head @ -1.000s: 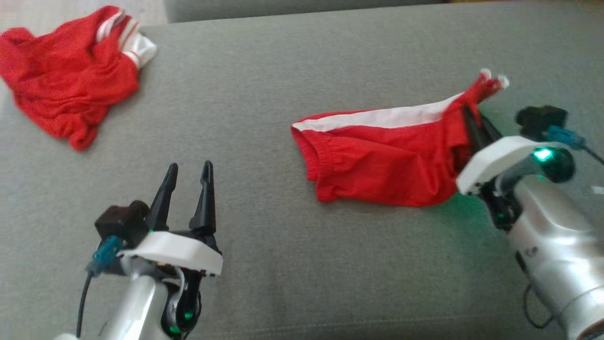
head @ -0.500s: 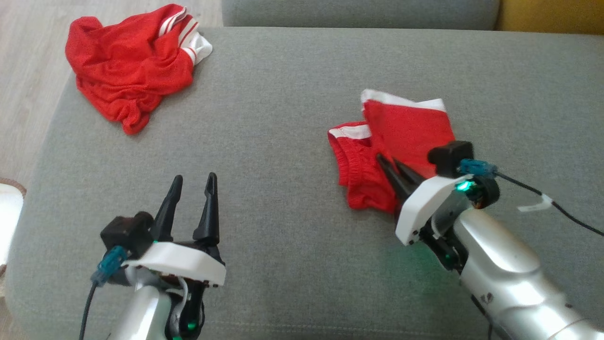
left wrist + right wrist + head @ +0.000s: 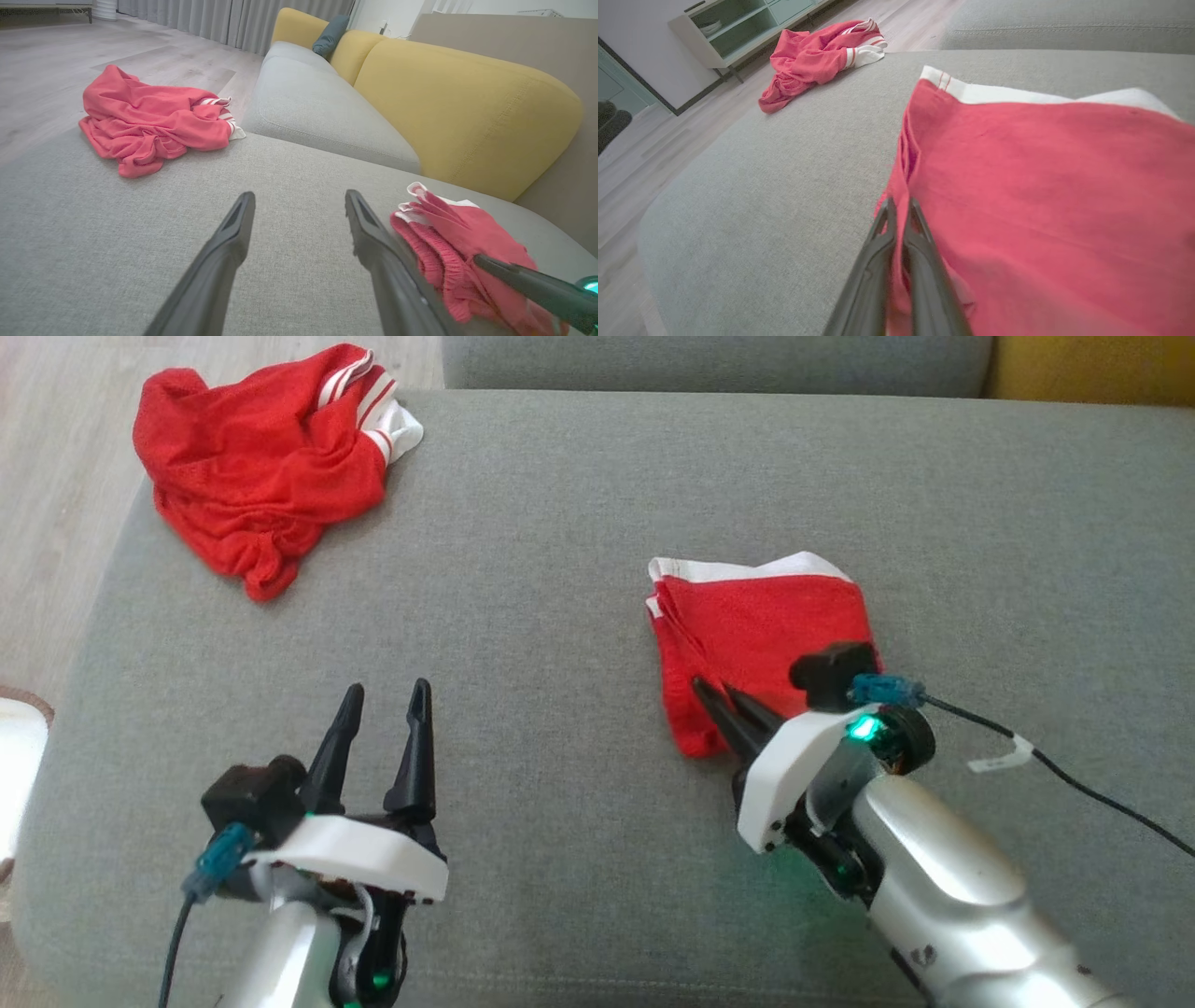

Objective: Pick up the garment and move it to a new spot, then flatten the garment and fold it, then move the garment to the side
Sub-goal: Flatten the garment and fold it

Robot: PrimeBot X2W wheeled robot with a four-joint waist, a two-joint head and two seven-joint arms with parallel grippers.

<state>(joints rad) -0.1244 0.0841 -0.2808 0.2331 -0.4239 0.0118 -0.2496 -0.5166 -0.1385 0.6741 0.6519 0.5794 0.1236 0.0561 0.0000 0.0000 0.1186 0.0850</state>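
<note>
The garment (image 3: 756,616), red shorts with a white band, lies folded into a compact stack on the grey sofa seat (image 3: 560,569), right of centre. My right gripper (image 3: 714,689) is at its near left corner, shut with red fabric pinched between the fingers (image 3: 900,201). In the right wrist view the garment (image 3: 1041,186) spreads flat to the right of the fingers. My left gripper (image 3: 386,691) hovers open over bare cushion at the lower left, well clear of the garment (image 3: 448,228); its spread fingers (image 3: 299,196) hold nothing.
A second red garment with white stripes (image 3: 261,476) lies crumpled at the seat's far left corner, near the edge above the wood floor (image 3: 56,476). A yellow backrest (image 3: 458,102) rises behind the seat. A pale shelf unit (image 3: 733,32) stands across the floor.
My right gripper has carried the garment's right end over to the left, doubling it into a smaller stack. The head camera shifted at first. The left arm has moved a little to the left over the seat.
</note>
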